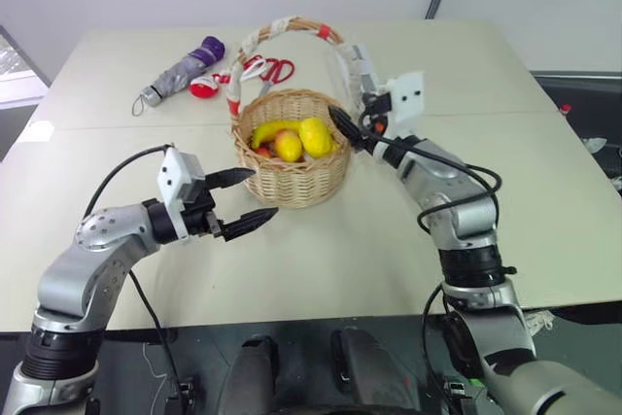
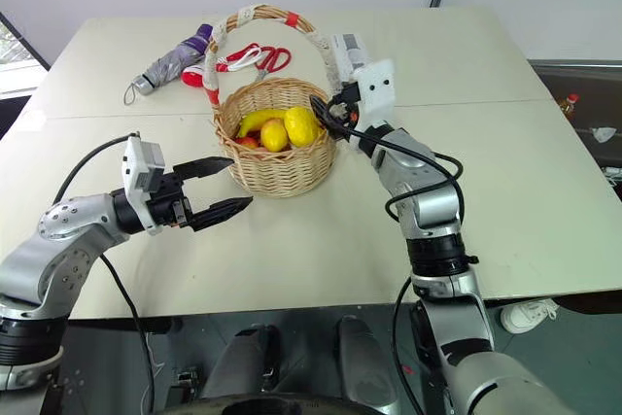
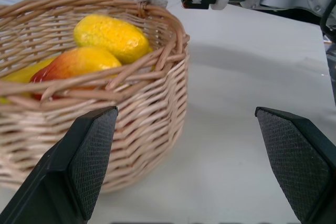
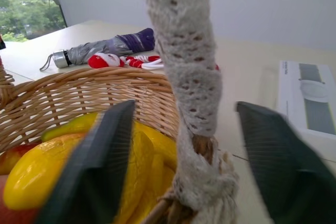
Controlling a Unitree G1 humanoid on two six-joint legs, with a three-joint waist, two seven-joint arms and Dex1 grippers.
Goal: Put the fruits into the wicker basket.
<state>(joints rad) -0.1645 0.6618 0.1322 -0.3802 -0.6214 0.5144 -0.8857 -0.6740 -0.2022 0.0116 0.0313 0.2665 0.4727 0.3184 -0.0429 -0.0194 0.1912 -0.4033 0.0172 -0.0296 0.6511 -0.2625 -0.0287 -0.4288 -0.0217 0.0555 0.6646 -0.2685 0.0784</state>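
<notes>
Your right claw (image 1: pixel 342 125) sits at the wicker basket (image 1: pixel 292 174) rim, fingers apart either side of the handle post, gripping nothing. Left claw (image 1: pixel 251 194) waits wide open just beside it. Fruits (image 1: pixel 294 139) are already inside.

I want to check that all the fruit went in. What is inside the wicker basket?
The wicker basket holds a lemon, a mango, a banana, and a sliver of red peach mostly buried beneath them. Anything lower down is covered.
</notes>
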